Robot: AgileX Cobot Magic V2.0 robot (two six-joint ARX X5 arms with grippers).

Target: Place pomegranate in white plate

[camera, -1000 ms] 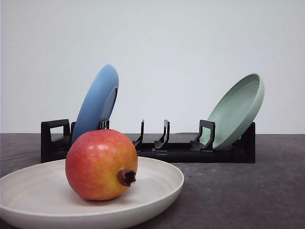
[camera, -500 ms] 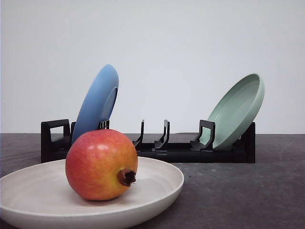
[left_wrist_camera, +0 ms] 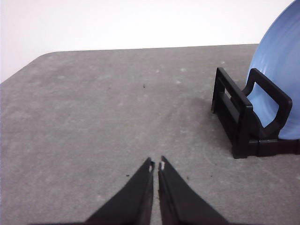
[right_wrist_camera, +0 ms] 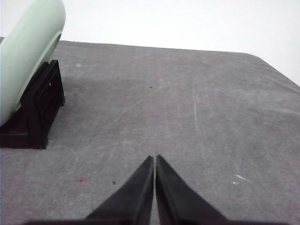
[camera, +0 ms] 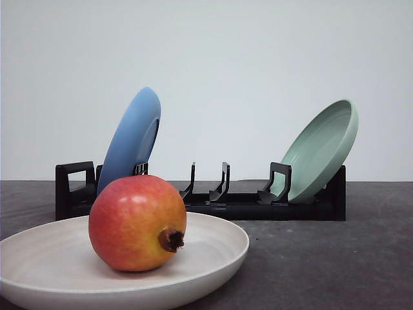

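— Red skin shading to yellow-orange: is that the pomegranate (camera: 137,223), and where does it sit?

— Yes. It rests inside the white plate (camera: 213,255), a little off the plate's middle, its dark crown nub turned toward the camera. The plate lies flat at the near edge of the grey desk (camera: 322,258).

— What stands behind it?

— A black dish rack (camera: 258,205) runs across the desk toward the far edge. A blue plate (camera: 132,139) leans in its left end, a pale green plate (camera: 322,150) in its right end, and the slots between them hold nothing.

— And the grippers?

— The left gripper (left_wrist_camera: 155,166) hangs over bare desk near the rack's blue-plate end, fingers nearly together, nothing between them. The right gripper (right_wrist_camera: 154,158) hangs over bare desk beside the green-plate end, fingers pressed together, also holding nothing.
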